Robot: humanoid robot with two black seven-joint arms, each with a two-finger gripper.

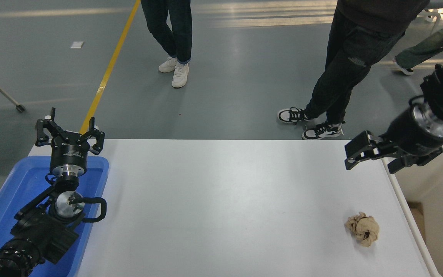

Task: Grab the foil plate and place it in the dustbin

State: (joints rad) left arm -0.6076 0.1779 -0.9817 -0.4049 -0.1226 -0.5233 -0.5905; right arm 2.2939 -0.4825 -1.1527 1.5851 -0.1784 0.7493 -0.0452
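Observation:
The foil plate does not show in this view. The cream dustbin (442, 188) stands off the table's right edge, and only part of its inside shows. My right gripper (375, 159) hangs open and empty above the table's far right corner, just left of the dustbin's rim. My left gripper (69, 132) is parked at the lower left, open and empty, over the far end of the blue tray.
A crumpled brown paper ball (363, 228) lies on the white table (221, 200) near its right front. A shallow blue tray (10, 192) sits at the left under my left arm. Three people (344, 65) stand beyond the table's far edge.

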